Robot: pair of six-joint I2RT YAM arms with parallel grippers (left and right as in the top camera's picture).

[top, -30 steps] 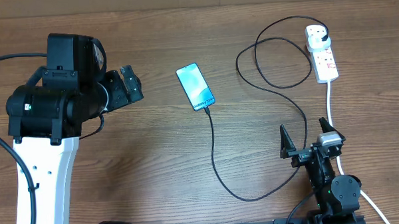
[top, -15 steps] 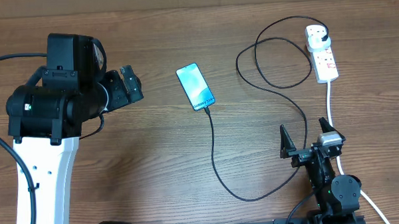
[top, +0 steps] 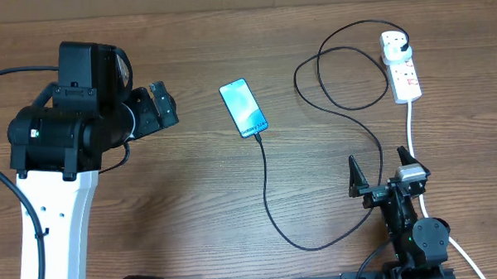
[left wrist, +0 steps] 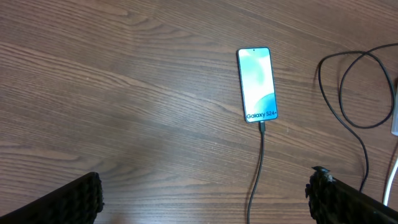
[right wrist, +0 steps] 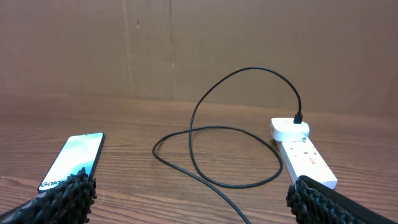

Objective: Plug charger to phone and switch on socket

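Observation:
The phone (top: pixel 243 108) lies flat at the table's middle with its cyan screen lit; it also shows in the left wrist view as the phone (left wrist: pixel 257 84) and in the right wrist view as the phone (right wrist: pixel 71 160). The charger (top: pixel 267 197), a thin black cable, has its tip (left wrist: pixel 262 126) at the phone's lower edge. It loops right to a white plug (right wrist: pixel 298 118) seated in the white socket (top: pixel 401 66). My left gripper (top: pixel 166 103) hangs open left of the phone. At the front right, near the cable, my right gripper (top: pixel 380 170) is open too. Neither holds anything.
The socket's thick white cord (top: pixel 411 130) runs down the right side past my right arm. A brown wall (right wrist: pixel 199 43) stands behind the table. The left arm's white base (top: pixel 56 221) fills the front left.

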